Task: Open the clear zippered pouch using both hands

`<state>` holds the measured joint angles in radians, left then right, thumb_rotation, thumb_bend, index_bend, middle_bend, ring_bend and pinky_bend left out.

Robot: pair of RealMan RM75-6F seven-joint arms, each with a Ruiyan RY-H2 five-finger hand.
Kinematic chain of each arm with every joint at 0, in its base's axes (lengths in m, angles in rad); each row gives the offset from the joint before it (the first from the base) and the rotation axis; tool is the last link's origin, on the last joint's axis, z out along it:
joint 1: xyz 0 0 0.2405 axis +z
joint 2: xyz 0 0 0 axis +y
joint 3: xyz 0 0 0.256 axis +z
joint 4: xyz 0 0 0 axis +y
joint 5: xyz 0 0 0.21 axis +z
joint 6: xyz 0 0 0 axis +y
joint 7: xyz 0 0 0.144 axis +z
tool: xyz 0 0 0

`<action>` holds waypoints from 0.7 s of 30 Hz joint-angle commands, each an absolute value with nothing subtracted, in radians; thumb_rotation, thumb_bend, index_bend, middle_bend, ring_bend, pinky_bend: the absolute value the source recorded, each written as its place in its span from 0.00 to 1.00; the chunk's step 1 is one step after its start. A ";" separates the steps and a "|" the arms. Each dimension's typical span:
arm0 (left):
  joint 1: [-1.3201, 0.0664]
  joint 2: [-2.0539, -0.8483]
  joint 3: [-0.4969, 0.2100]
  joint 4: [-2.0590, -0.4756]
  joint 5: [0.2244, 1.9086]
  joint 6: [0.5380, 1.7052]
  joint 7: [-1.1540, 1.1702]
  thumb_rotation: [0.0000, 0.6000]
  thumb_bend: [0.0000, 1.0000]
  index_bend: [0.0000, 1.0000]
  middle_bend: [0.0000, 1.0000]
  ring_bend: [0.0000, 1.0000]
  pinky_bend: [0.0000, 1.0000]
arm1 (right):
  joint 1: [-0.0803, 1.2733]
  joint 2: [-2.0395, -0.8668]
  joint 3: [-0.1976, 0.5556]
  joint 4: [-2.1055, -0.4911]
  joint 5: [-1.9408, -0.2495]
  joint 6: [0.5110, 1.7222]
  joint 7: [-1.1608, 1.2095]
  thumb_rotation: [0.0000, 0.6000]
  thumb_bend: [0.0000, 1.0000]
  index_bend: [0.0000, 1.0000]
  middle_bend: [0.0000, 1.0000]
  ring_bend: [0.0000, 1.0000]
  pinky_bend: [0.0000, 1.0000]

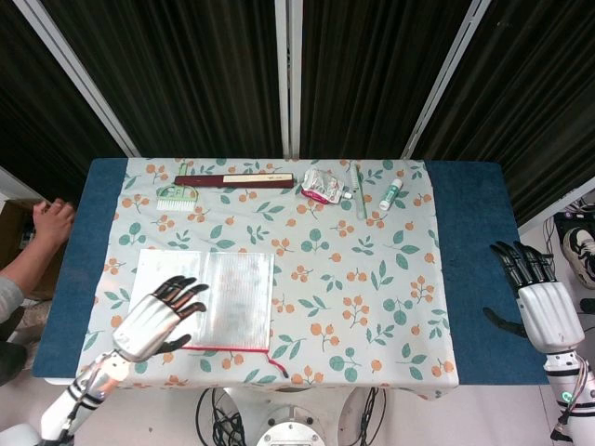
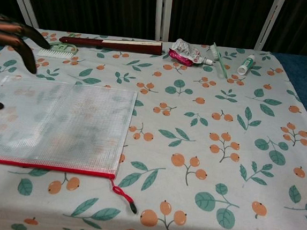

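The clear zippered pouch (image 1: 232,288) lies flat on the left half of the floral cloth, its red zipper (image 1: 228,350) along the near edge. A red pull cord with a dark tab (image 2: 127,197) trails off the pouch's near right corner. My left hand (image 1: 160,319) hovers over the pouch's near left part with fingers spread, holding nothing. In the chest view its dark fingers (image 2: 18,32) show blurred at the upper left, above the pouch (image 2: 67,121). My right hand (image 1: 541,302) hangs open off the table's right side, far from the pouch.
Along the far edge lie a dark red folded fan (image 1: 234,181), a green brush (image 1: 175,196), a crumpled packet (image 1: 322,189), a toothbrush (image 1: 359,190) and a small tube (image 1: 389,195). A person's arm (image 1: 33,255) reaches in at the left. Blue table (image 1: 469,251) borders the cloth.
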<state>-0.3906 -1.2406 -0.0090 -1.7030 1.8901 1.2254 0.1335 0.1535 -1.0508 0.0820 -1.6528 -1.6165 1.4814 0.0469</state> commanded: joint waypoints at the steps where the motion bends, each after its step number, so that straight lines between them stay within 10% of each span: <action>1: -0.497 -1.315 -0.018 -1.734 1.923 1.091 0.182 1.00 0.23 0.43 0.18 0.14 0.18 | 0.158 -1.056 0.079 -1.649 -1.615 1.475 0.047 1.00 0.06 0.00 0.08 0.00 0.08; 21: -0.568 -1.644 -0.022 -1.653 1.637 0.865 0.470 1.00 0.24 0.45 0.18 0.13 0.18 | 0.160 -1.079 0.060 -1.583 -1.608 1.465 0.104 1.00 0.06 0.00 0.08 0.00 0.08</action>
